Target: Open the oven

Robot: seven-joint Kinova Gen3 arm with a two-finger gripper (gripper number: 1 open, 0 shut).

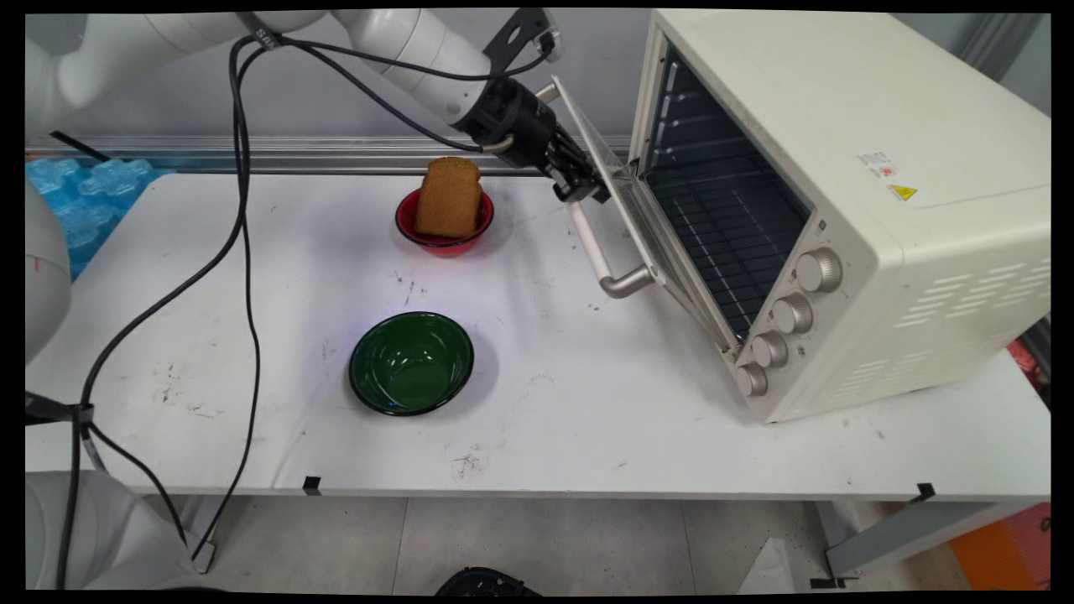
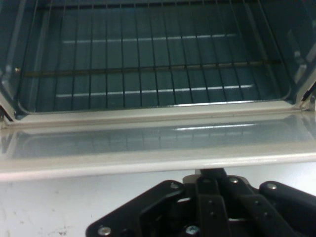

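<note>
Our gripper (image 1: 583,186) presses against the half-open oven (image 1: 839,210) door (image 1: 625,218), fingers shut, with bread (image 1: 449,197) in a red bowl (image 1: 445,242) just behind and a green bowl (image 1: 411,362) farther off.

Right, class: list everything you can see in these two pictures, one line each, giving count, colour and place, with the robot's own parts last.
Toaster oven: one, cream, table's right side, four knobs on its front.
Oven door: one, glass with a cream frame, partly open, metal handle.
Wire rack: one, metal, inside the oven.
Red bowl: one, far middle of table.
Bread slice: one, brown, standing in the red bowl.
Green bowl: one, nearer middle, nothing in it.
Table: one, white, scuffed.
Arm: one, white, upper left, black cables.
End effector: one, black, at the door's top edge.
</note>
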